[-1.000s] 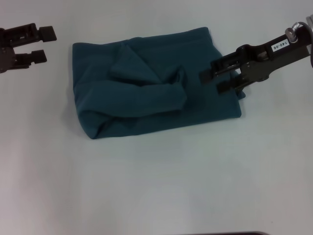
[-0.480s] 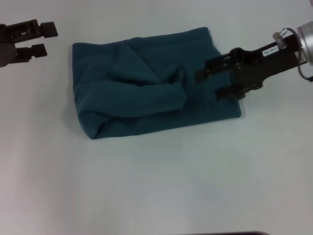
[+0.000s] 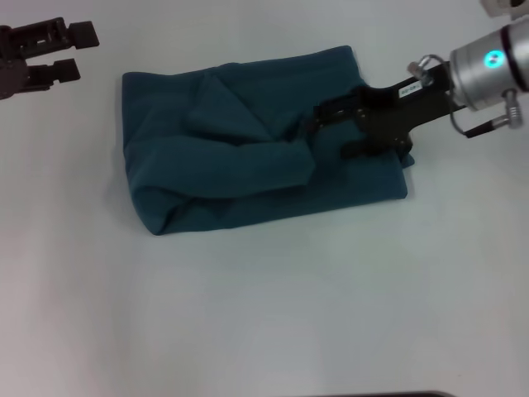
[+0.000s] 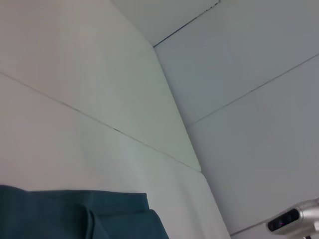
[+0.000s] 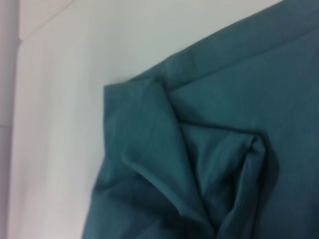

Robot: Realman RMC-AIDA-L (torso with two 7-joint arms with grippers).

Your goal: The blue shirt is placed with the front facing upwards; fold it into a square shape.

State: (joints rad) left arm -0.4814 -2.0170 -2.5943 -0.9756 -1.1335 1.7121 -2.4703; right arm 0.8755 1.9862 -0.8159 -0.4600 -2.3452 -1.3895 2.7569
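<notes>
The blue shirt (image 3: 240, 157) lies on the white table as a rumpled folded bundle, plain teal side up, with a loose flap and a rolled sleeve on top; no letters show. My right gripper (image 3: 331, 131) is open and hovers over the shirt's right part, its fingertips next to the rolled sleeve's end. The right wrist view shows the folds up close (image 5: 199, 164). My left gripper (image 3: 73, 51) is open and empty at the far left, off the shirt. The left wrist view shows only a corner of the shirt (image 4: 84, 214).
The white table (image 3: 264, 314) surrounds the shirt on all sides. A dark edge shows at the bottom of the head view. The right arm's wrist (image 4: 294, 221) shows far off in the left wrist view.
My right gripper has moved left across the shirt, from its right edge to beside the rolled sleeve. The left gripper has drifted slightly away. The shirt has not moved.
</notes>
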